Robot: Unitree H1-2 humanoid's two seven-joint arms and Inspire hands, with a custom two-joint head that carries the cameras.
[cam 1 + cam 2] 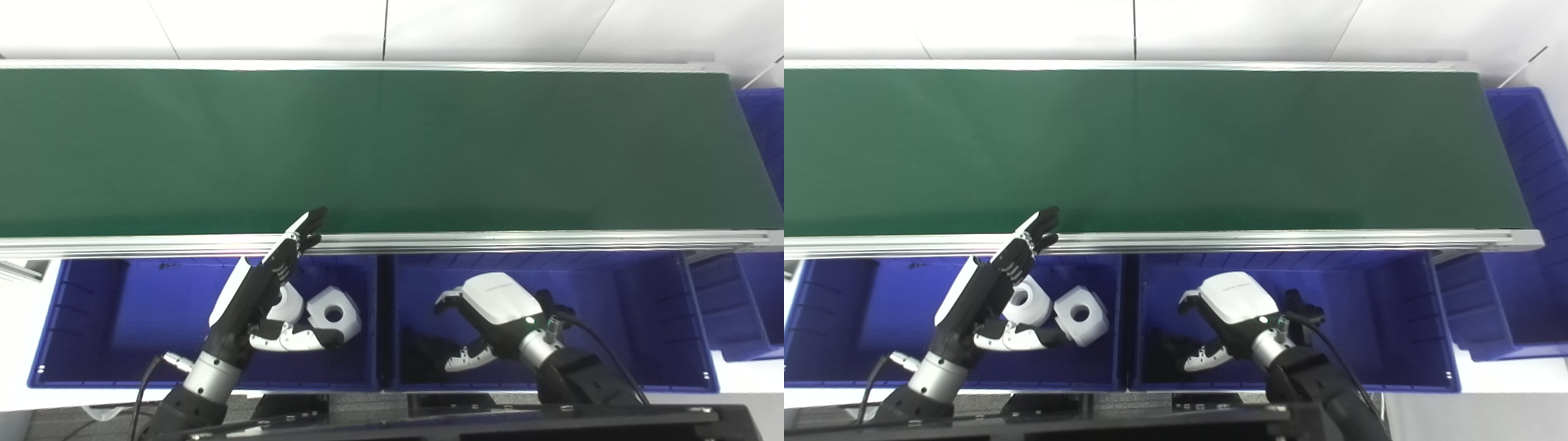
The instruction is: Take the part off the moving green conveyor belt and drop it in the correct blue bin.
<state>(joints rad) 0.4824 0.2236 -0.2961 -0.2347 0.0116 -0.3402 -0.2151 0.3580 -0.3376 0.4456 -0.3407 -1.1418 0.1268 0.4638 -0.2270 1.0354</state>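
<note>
Lying in the left bin (79, 343), two white parts (1081, 315) are seen beside the left hand (257, 300), whose fingers (300, 236) are stretched out, empty, toward the belt (392, 147). The right hand (490, 318) hangs in the right bin (643, 318), fingers curled apart, empty.

The belt (392, 147) runs off the left edge. The far-right bin (1528, 153) is cut by the right edge. Something dark (422, 361) under the right robot hand (490, 318) is too murky to identify. The left robot hand (986, 294) partly covers one white part (1029, 303).
</note>
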